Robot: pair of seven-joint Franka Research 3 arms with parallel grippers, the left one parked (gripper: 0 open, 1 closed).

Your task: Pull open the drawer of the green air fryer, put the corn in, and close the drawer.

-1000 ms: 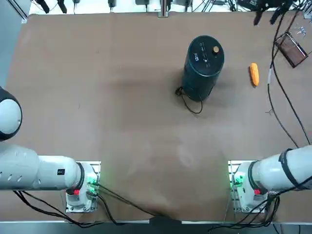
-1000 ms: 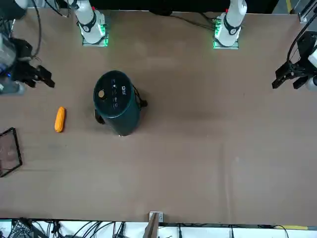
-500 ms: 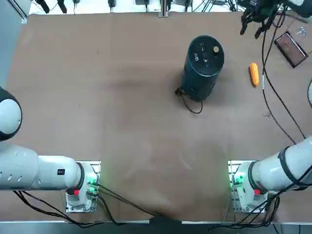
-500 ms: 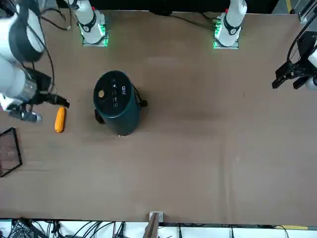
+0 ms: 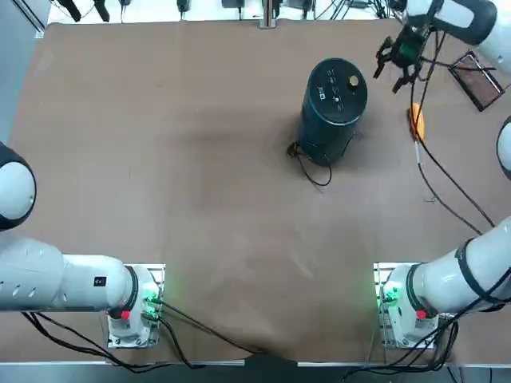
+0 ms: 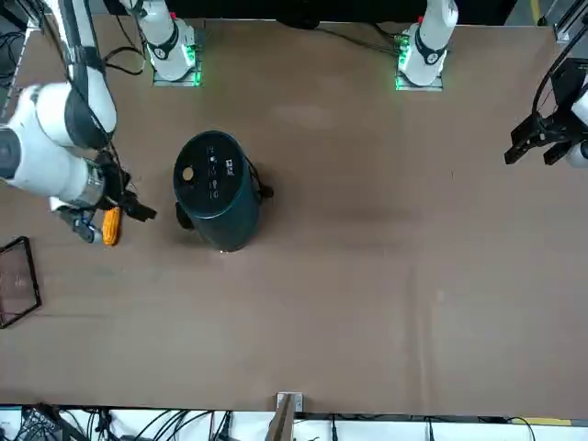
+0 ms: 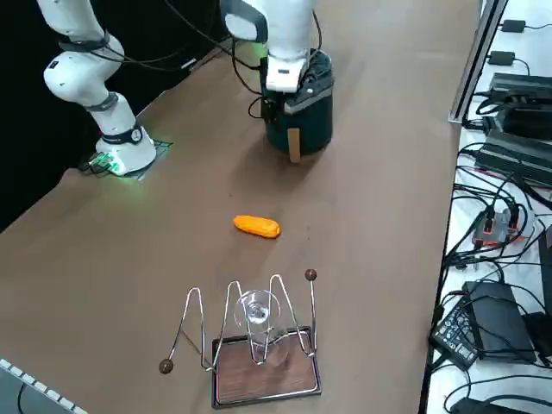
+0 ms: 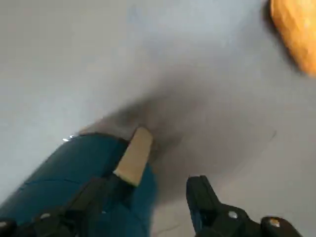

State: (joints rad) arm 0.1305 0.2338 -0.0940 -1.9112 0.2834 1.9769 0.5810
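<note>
— Over at the far right part of the table (image 5: 200, 159), what is standing there?

— A green air fryer (image 5: 333, 108) is standing upright, its black top panel with a small gold knob facing up and its black cord (image 5: 310, 163) trailing on the table on the side toward the arms' bases. The drawer (image 7: 302, 121) is sitting closed in the lower body. Its handle (image 7: 294, 144), which is showing tan at its end in the side view, is sticking out on the side facing the corn.

— And the corn?

— The corn (image 7: 257, 226) is lying flat on the table, apart from the fryer on the handle's side, nothing gripping it. In the top view it is sitting to the right of the fryer, partly crossed by the arm's cable.

— Where is the right gripper?

— The right gripper (image 5: 397, 64) is hanging above the table in the gap between the fryer and the corn, closer to the fryer's upper body. In the front view it is showing just beside the corn (image 6: 111, 225). From the wrist camera, the handle (image 8: 134, 155) is appearing close to one of the fingers (image 8: 203, 203), but I cannot tell whether anything is touching it.

— Are the fingers clamping anything?

— No, they are spread wide apart and nothing is sitting between them.

— Anything else on that side?

— A wire rack on a brown wooden base (image 7: 259, 366) is standing past the corn, near the table's right edge, well apart from the fryer.
</note>
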